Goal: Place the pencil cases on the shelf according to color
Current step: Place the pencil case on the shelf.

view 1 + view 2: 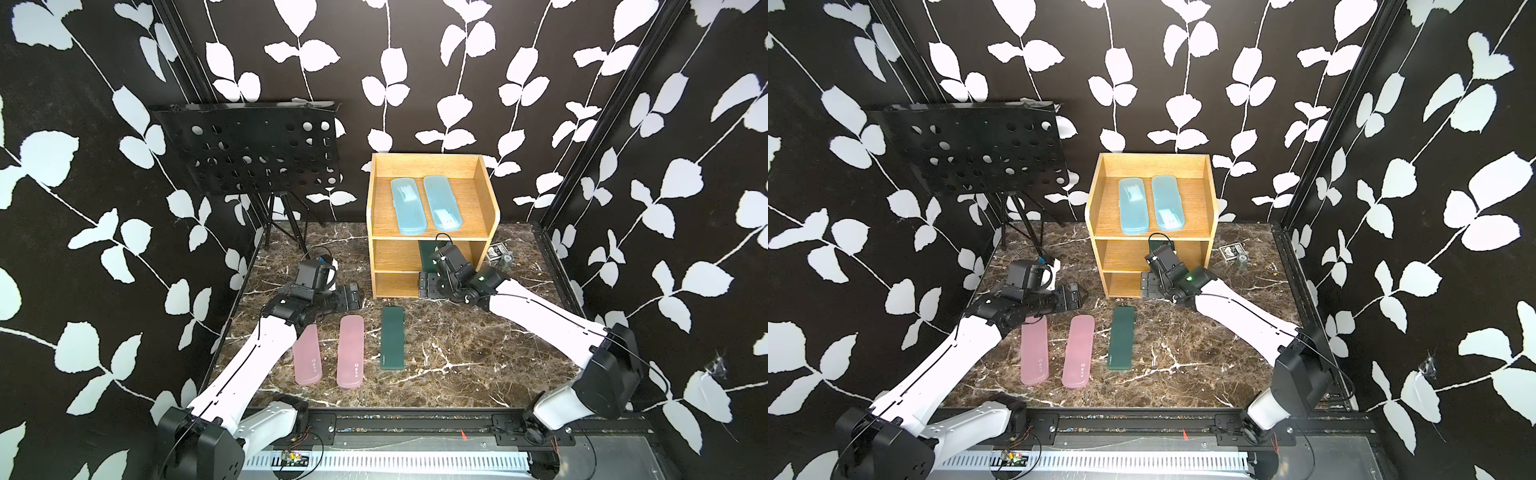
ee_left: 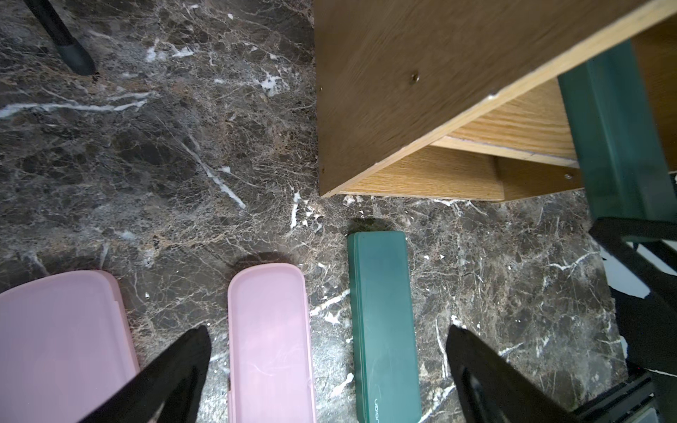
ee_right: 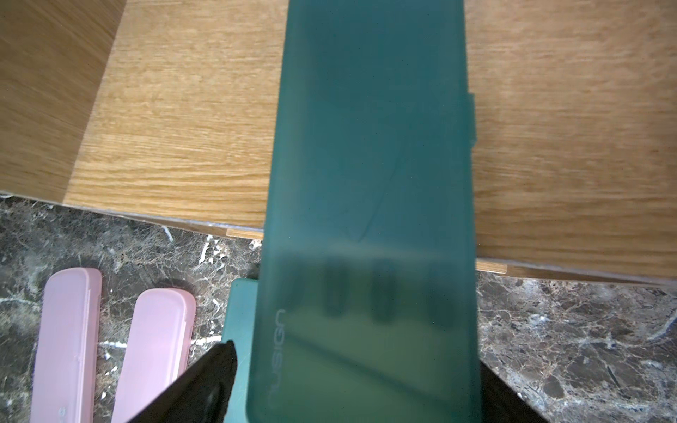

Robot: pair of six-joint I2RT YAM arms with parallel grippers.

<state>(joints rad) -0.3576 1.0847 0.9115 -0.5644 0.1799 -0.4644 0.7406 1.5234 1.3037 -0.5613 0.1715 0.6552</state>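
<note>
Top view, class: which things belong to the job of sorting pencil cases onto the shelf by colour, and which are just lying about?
Belong: shelf, two blue cases, two pink cases, green case on the table, green case on the middle tier.
Lying about: black music stand, small patterned box.

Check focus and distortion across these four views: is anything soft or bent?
Both top views: sharp and evenly lit, but wide-angle bowing tilts the enclosure posts outward. Left wrist view: marble table crisp, shelf side panel sharp too. Right wrist view: green pencil case close to the lens, soft; shelf grain blurs beside it.
</note>
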